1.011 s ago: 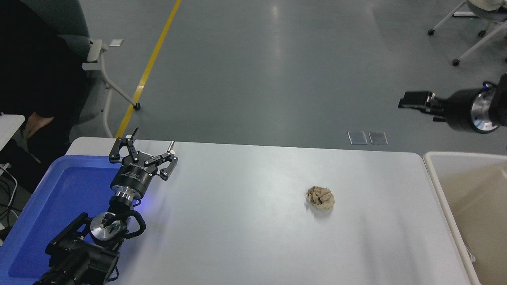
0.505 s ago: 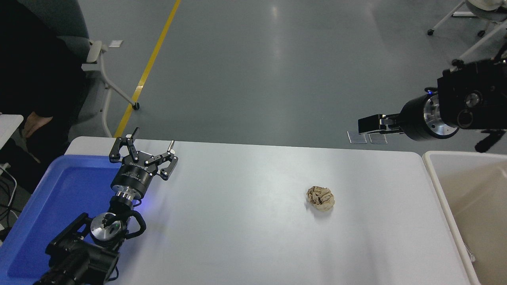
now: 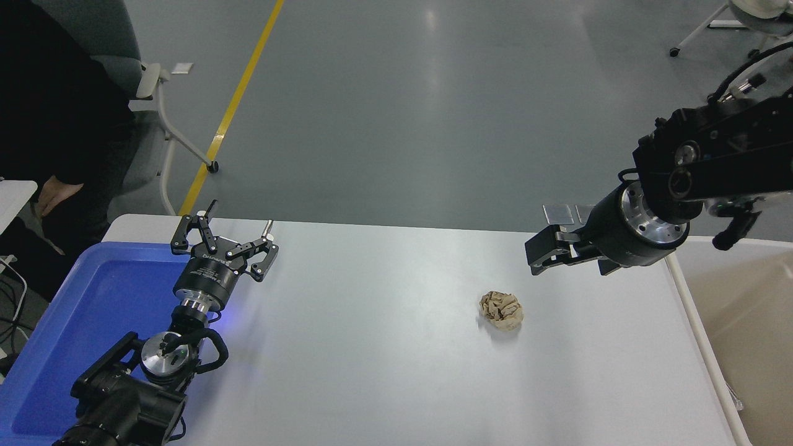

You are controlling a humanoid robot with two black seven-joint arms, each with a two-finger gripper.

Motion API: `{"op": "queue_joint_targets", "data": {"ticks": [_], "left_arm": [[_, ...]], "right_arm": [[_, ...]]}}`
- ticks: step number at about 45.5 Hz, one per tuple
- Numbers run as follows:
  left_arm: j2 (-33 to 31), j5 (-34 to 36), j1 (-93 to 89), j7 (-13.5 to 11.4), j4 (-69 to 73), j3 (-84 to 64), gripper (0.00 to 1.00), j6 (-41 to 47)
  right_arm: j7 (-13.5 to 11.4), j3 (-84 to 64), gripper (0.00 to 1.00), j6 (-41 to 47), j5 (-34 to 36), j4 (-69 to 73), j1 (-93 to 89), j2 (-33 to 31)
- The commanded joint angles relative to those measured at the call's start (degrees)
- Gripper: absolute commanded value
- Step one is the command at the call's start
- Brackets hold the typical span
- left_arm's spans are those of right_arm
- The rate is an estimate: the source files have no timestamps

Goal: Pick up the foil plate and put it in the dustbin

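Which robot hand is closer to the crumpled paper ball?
The right gripper, hanging well above the crumpled brown paper ball. The left gripper sits far away beside the blue plastic tray.

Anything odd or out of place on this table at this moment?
Yes: no foil plate shows anywhere on the table. The only loose item is a crumpled brown paper ball, below the right gripper. The dustbin sits at the right edge, the blue tray at the left.

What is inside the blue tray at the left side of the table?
The visible floor of the blue tray is bare. The left arm and its gripper cover the tray's right part and near corner, so anything lying there cannot be seen.
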Motion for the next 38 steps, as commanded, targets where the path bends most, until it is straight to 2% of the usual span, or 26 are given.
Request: {"op": "queue_joint_targets", "data": {"ticks": [1, 22, 34, 38], "left_arm": [[0.0, 0.0, 0.0, 0.0, 0.0, 0.0, 0.99, 0.0], [0.0, 0.0, 0.0, 0.0, 0.0, 0.0, 0.99, 0.0], [0.0, 0.0, 0.0, 0.0, 0.0, 0.0, 0.99, -0.1], [0.0, 0.0, 0.0, 0.0, 0.0, 0.0, 0.99, -0.1]], "right_arm": [[-0.2, -1.6, 1.00, 3.4, 6.8, 0.2, 2.1, 1.7], [0.5, -4.9, 1.00, 3.3, 8.2, -0.8, 4.1, 12.2], [0.6, -7.5, 1.00, 3.9, 8.2, -1.1, 3.6, 12.9], [1.4, -7.9, 1.00, 5.2, 7.7, -1.1, 3.9, 12.7]]}}
